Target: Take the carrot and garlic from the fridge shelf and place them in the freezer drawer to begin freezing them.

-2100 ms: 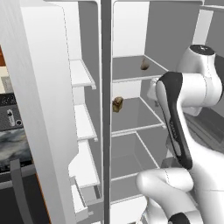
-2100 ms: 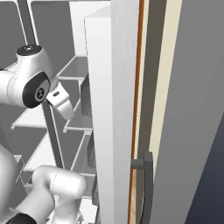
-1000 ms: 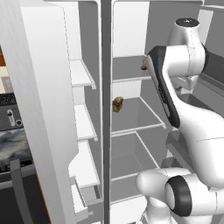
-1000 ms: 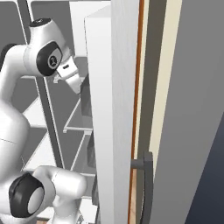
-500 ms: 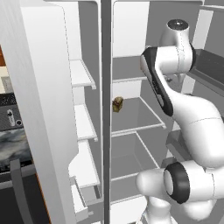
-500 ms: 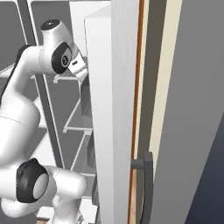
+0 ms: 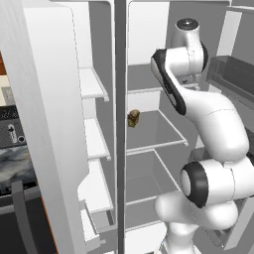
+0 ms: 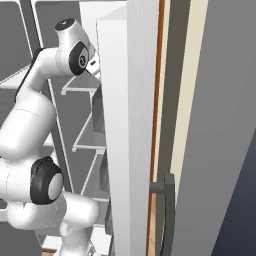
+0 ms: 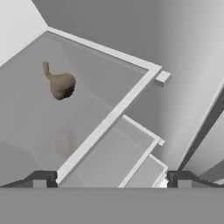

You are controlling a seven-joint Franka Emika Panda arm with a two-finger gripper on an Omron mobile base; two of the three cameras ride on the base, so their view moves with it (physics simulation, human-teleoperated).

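Fridge open, both doors swung out. Left base view: white shelves on the left, then a boxy tan-brown item on a middle shelf just right of the centre divider, then the arm reaching up into the upper right of the compartment, wrist by the upper shelf. Hand view: garlic sits on the grey fridge shelf, upper left of frame, stem pointing up-left, nothing touching it. Shelf's light front edge runs diagonally between garlic and claw. Claw wide open, empty, tips at the bottom edge; garlic is ahead of the left finger, well apart from it. Lower shelves show through beneath, right of centre.
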